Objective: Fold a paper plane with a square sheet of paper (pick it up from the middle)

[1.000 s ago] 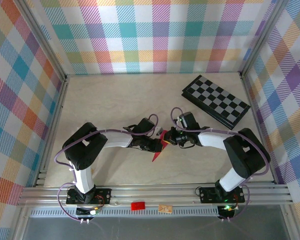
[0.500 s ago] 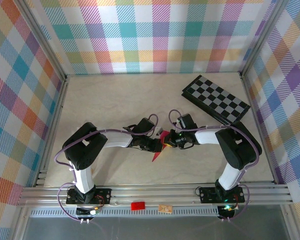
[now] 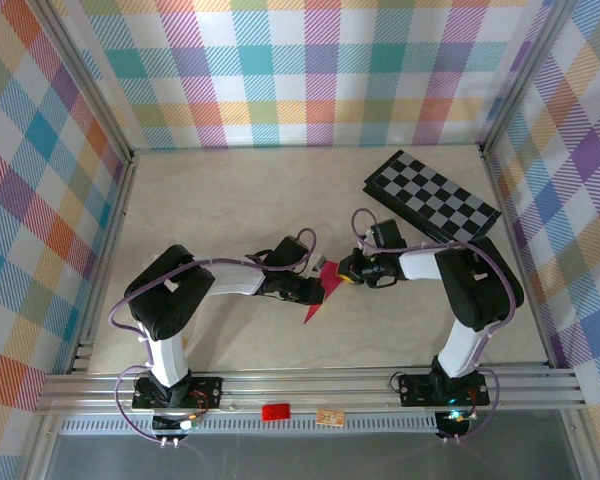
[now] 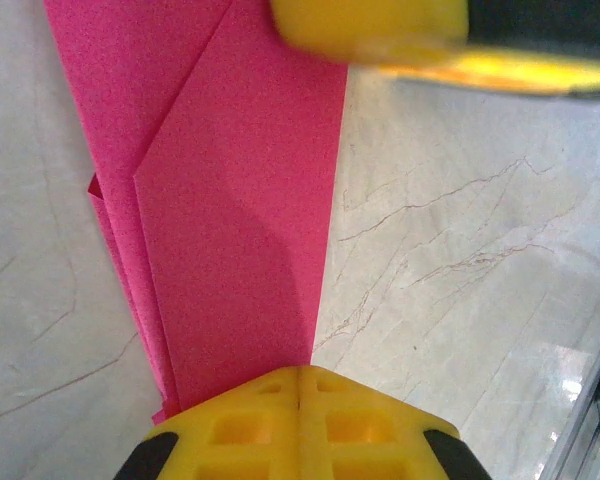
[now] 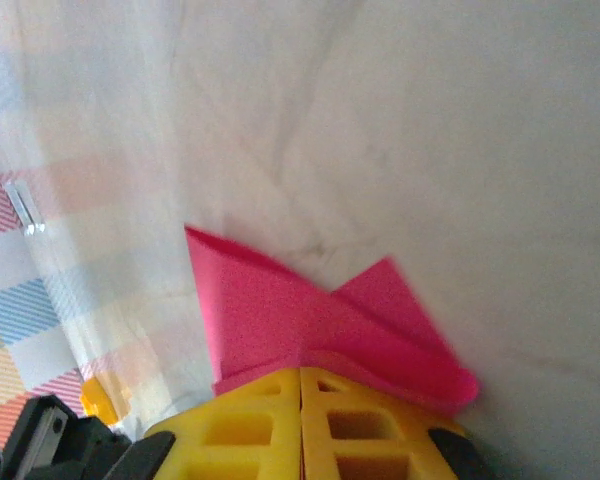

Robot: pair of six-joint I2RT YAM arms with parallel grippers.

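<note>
The paper plane [image 3: 317, 300], a partly folded magenta dart, is sitting near the middle of the worktop [image 3: 210, 200] between the two arms, its pointed end aiming toward the near edge and well apart from the checkerboard [image 3: 432, 202] at the far right. The left gripper [image 4: 300, 388] is pinching its folded layers with yellow fingers pressed together. The right gripper [image 5: 300, 385] is coming in from the opposite side, its fingers slightly open at a raised corner of the paper.
</note>
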